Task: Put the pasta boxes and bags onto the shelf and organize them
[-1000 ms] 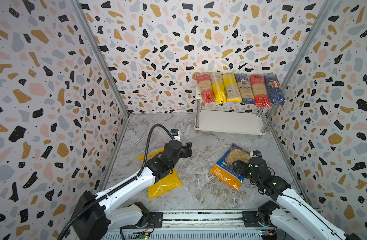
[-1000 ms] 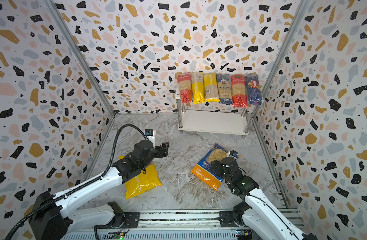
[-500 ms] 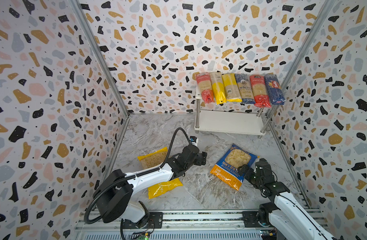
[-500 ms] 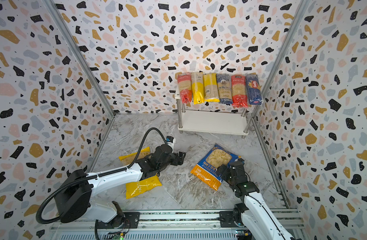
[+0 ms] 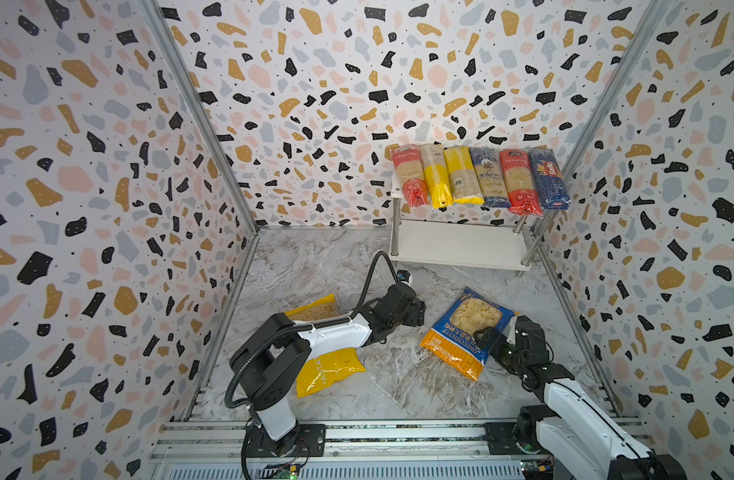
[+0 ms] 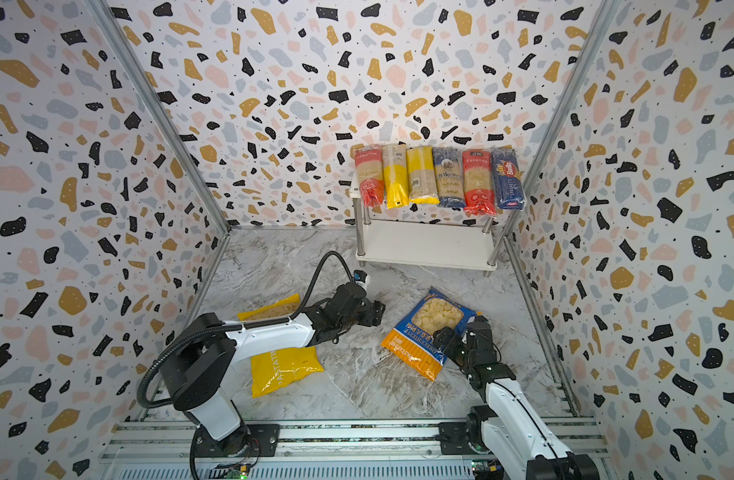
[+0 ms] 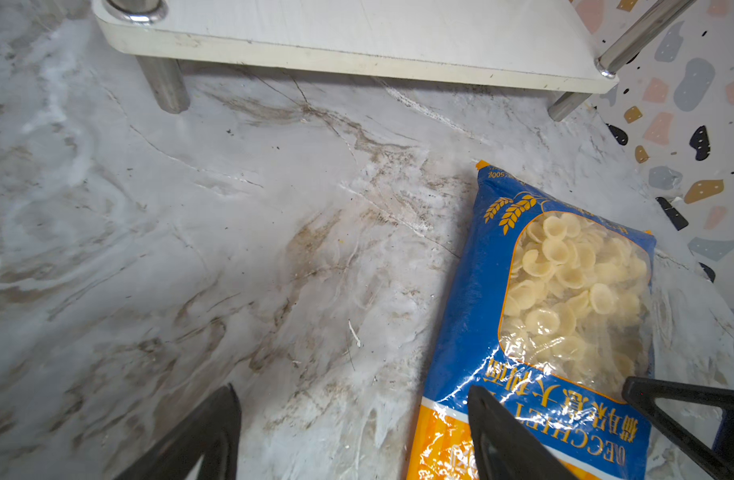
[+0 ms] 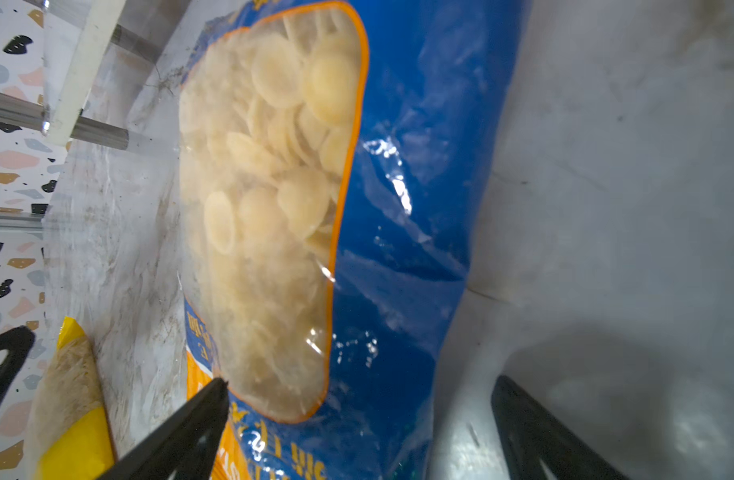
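We count six long spaghetti packs (image 5: 460,174): two red, two yellow, two blue; two wide bags (image 5: 467,328); one shelf (image 5: 456,245).

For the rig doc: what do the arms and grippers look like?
The left arm and right arm: white link shells, black joints and wrists. A black corrugated cable loops outside the left arm. The left gripper and right gripper are black, with flat tapering fingers that have triangular cut-outs. Both bases sit on a silver slotted rail. No legible markings.

Wide-apart right gripper (image 8: 359,382) at blue-orange pasta bag (image 8: 406,187)
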You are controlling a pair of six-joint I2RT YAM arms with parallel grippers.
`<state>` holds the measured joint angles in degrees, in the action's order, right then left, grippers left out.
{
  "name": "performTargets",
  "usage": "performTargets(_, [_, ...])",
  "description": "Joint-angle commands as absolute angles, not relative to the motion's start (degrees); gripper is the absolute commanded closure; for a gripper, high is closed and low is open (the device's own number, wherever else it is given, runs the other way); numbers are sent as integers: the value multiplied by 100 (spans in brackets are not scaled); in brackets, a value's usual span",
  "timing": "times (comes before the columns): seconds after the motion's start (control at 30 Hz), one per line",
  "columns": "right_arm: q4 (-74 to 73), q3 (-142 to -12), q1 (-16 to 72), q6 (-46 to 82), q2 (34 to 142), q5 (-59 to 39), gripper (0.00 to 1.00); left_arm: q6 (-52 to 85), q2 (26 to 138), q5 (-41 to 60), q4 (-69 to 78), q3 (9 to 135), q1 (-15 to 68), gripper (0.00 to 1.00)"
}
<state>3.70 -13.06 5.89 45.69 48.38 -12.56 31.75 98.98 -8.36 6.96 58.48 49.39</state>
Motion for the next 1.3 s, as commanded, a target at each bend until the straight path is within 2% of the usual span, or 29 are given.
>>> performTargets(0.0, [20, -1176, 505, 4404, 5036, -1625, 1, 3181, 10124, -757, 766, 6125, 5033, 20])
performTargets(0.3, [-645, -1235, 462, 4232, 5897, -2036, 1, 3234, 10670, -507, 747, 6566, 5197, 22])
performTargets(0.5, [-1039, -1311, 453, 4152, 6482, -2338, 1, 3254, 11172, -256, 678, 6900, 5312, 34])
performTargets(0.8, [-1177, -1437, 461, 3990, 6638, -2505, 1, 3235, 11698, -94, 549, 7379, 5500, 44])
performTargets(1.03, [-1833, -1522, 514, 4081, 7145, -2803, 1, 3213, 11952, 259, 639, 7515, 5546, 46])
performTargets(1.27, [-2155, -1986, 969, 4120, 7817, -2735, 1, 3172, 12058, 588, 892, 7395, 5555, 49])
